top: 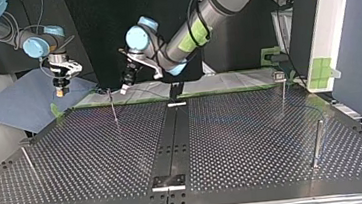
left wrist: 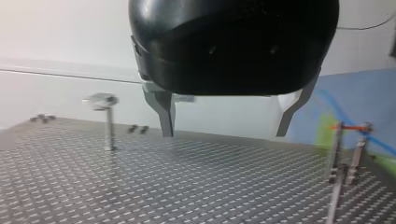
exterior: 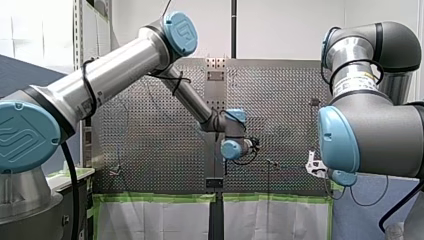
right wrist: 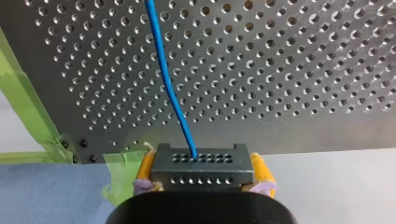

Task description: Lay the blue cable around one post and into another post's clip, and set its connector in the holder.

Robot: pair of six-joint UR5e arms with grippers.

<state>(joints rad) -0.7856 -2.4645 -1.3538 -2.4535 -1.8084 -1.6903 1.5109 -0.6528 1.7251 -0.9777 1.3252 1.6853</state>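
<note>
The connector (right wrist: 201, 159) is clamped between the yellow pads (right wrist: 258, 169) of the right gripper (right wrist: 201, 173), which is shut on its 2 side faces, presumably so the plug end can be carried while the cable (right wrist: 170, 93) trails free. In the top view this gripper is held at about 10 o'clock, off the table (top: 253, 140) edge and above a blue mat (top: 18, 105). This is judged a staging spot that keeps the slack clear of the posts (top: 113, 108) until routing starts. The left gripper (left wrist: 225, 133) is wide open, with nothing between its fingers (left wrist: 163, 112). It is hung low over the far table edge near 12 o'clock in the top view, likely parked ready to guide or pin the cable. A clip post (left wrist: 108, 116) is seen ahead of it to one side and a forked post to the other, with the cable passing near the forked one. The cable is thin, bright blue and gently curved, and is run from the connector's row of holes farther from the gripper out across the table. The connector is a small dark rectangular block with 2 rows of small holes. No wrap, clip or holder step is judged done, and the holder cannot be picked out.
</note>
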